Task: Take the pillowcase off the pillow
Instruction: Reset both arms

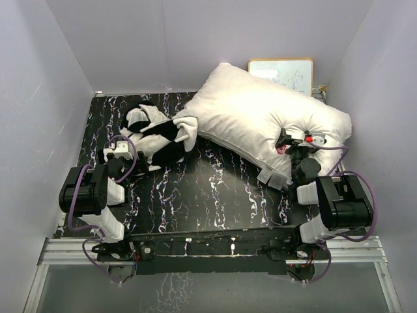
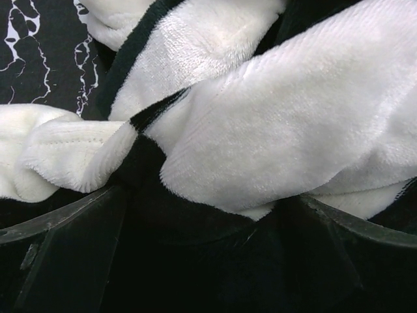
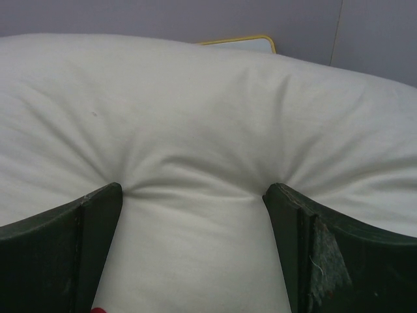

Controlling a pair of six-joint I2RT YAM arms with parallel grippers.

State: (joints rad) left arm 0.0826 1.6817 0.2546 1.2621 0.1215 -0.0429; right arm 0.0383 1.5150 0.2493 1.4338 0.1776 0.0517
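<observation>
The black-and-cream checkered pillowcase (image 1: 156, 134) lies bunched in a heap at the left, and one corner touches the pillow's left end. The plain white pillow (image 1: 247, 117) lies bare, slanting from back centre to the right. My left gripper (image 1: 124, 151) is at the heap's near-left side; in the left wrist view plush pillowcase fabric (image 2: 260, 117) fills the space between the jaws of my left gripper (image 2: 205, 208). My right gripper (image 1: 291, 140) digs into the pillow's near right edge by the red logo (image 1: 281, 149). In the right wrist view the pillow (image 3: 195, 98) bulges, unpinched, between the open jaws of my right gripper (image 3: 193, 192).
The black marbled table (image 1: 208, 189) is walled by pale panels on three sides. A yellow-framed white board (image 1: 280, 70) leans at the back behind the pillow. Grey sewn tags (image 1: 273, 176) hang off the pillow's near edge.
</observation>
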